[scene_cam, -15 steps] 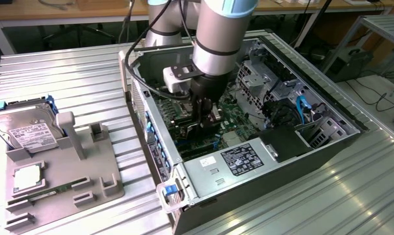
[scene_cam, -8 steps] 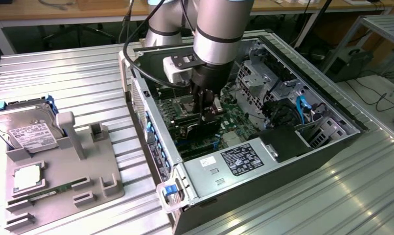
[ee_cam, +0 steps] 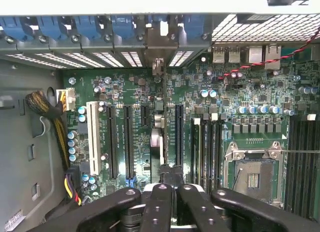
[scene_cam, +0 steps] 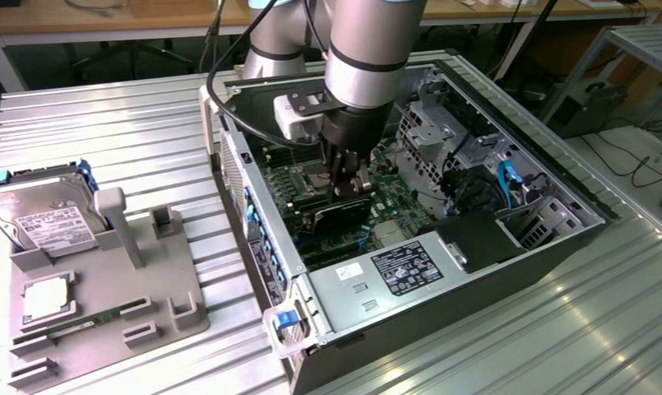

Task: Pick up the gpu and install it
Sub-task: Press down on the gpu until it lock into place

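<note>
gripper (scene_cam: 350, 188) closed on gpu (ee_cam: 161, 142) | gpu upright, edge-on over motherboard (ee_cam: 240, 91) slots; inside case (scene_cam: 342, 329) | hard drive (scene_cam: 48, 224) on tray (scene_cam: 166, 304)

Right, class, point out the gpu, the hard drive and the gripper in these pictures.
gpu (scene_cam: 337, 216): exterior view, the card's dark face inside the case.
hard drive (scene_cam: 48, 225): exterior view, its white label.
gripper (scene_cam: 352, 192): exterior view, between the fingertips, above the card.
</note>
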Robot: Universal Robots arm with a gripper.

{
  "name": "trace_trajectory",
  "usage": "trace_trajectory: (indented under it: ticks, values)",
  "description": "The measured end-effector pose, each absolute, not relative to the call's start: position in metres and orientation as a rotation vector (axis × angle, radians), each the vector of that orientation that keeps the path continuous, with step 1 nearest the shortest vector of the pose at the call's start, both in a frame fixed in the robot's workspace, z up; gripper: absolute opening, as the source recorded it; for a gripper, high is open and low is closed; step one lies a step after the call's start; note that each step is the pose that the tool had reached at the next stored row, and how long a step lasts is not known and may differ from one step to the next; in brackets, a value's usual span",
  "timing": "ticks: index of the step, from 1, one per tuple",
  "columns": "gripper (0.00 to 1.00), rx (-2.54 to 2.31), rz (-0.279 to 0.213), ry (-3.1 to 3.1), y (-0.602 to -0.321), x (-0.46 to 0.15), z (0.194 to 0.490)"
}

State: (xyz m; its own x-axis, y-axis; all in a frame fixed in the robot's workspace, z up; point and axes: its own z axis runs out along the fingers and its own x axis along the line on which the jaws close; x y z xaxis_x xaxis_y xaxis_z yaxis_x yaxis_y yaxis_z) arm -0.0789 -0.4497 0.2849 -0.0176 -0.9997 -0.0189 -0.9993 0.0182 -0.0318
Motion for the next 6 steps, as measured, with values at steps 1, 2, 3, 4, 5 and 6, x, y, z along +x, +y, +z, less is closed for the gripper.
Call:
trace_trajectory:
  ticks: [1, 2, 3, 4, 5, 6]
  values:
    - [0.11, -2.176, -0.015, 2.216, -0.4497, -0.0789, 0.2849]
    - [0.11, -2.177, -0.015, 2.216, -0.4497, -0.0789, 0.285]
    - [0.11, -2.177, -0.015, 2.216, -0.4497, -0.0789, 0.2849]
    - [0.11, -2.177, -0.015, 2.215, -0.4496, -0.0789, 0.2849]
    - [0.11, -2.177, -0.015, 2.215, -0.4497, -0.0789, 0.2849]
    - [0.11, -2.177, -0.015, 2.215, -0.4497, -0.0789, 0.2849]
